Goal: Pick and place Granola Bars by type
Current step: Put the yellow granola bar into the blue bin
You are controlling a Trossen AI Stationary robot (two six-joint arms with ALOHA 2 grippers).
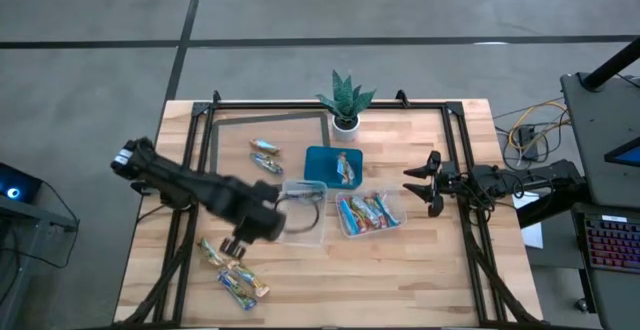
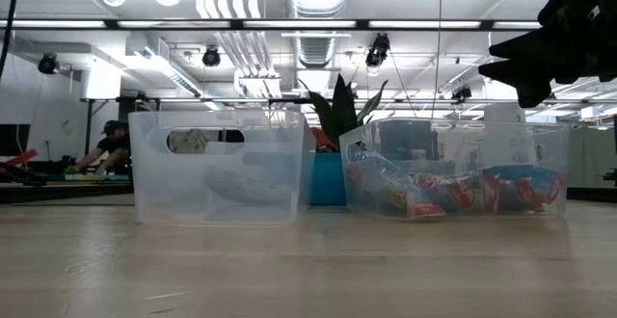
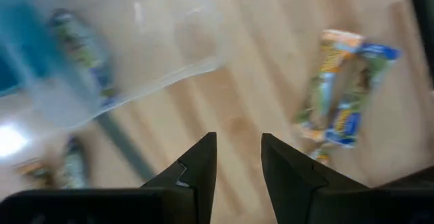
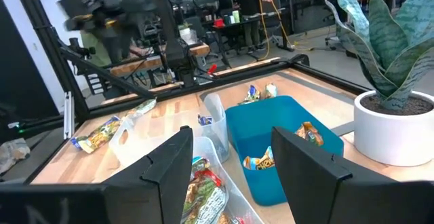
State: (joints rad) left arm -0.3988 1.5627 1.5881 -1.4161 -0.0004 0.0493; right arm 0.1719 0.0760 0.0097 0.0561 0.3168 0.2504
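Note:
My left gripper (image 1: 236, 248) (image 3: 239, 157) hovers open over bare wood between a clear tub (image 1: 304, 210) (image 3: 102, 54) and granola bars (image 1: 214, 253) (image 3: 344, 91) lying flat near the table's near-left corner; nothing sits between its fingers. More bars (image 1: 244, 286) lie nearer the near edge, and two (image 1: 265, 155) lie toward the far left. A second clear tub (image 1: 370, 212) (image 2: 453, 175) holds several bars. A teal tray (image 1: 322, 160) (image 4: 268, 125) holds bars too. My right gripper (image 1: 420, 182) (image 4: 234, 176) waits open to the right of the tubs.
A potted plant (image 1: 345, 100) (image 4: 393, 115) stands at the far edge behind the teal tray. A black frame runs along the table's far, left and right sides. Bare wood lies along the near edge, right of the loose bars. People work at benches beyond the table.

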